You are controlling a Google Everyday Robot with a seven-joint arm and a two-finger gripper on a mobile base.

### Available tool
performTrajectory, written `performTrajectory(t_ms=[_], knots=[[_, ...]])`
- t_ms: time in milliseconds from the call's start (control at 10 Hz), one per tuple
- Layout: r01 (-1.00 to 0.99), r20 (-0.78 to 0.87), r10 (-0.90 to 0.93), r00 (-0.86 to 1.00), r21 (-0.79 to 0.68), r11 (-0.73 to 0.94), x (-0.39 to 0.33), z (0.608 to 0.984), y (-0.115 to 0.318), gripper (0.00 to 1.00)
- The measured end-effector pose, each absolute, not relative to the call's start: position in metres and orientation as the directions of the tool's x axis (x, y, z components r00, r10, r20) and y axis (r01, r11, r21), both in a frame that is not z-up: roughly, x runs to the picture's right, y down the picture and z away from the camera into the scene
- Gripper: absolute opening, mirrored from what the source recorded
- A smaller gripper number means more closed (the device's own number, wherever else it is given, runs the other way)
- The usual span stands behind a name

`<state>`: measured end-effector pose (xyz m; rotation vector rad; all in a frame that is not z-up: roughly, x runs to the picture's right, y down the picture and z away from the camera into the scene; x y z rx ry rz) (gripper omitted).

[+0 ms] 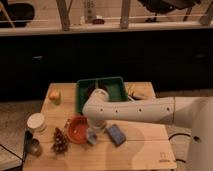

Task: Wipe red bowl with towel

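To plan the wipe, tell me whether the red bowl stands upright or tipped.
Upright: the red bowl rests on the table, its opening facing up. The gripper is low beside its rim.

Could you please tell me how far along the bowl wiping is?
So far: the gripper is down at the right rim of the red round bowl. In hand: a small pale blue cloth; a blue rectangular pad lies apart nearby. Left: the wiping itself, apparently.
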<state>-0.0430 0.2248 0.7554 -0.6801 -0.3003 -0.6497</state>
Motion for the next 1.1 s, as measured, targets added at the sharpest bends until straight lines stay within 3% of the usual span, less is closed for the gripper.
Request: performTrajectory(t_ms=[600,1100], knots=[[0.703,0.491,-0.505,0.71,-0.463,0.539,-0.072,0.789,0.186,0.02],[0.788,0.567,-0.548,0.615,-0.404,0.465,-0.12,0.798,0.188,0.02]])
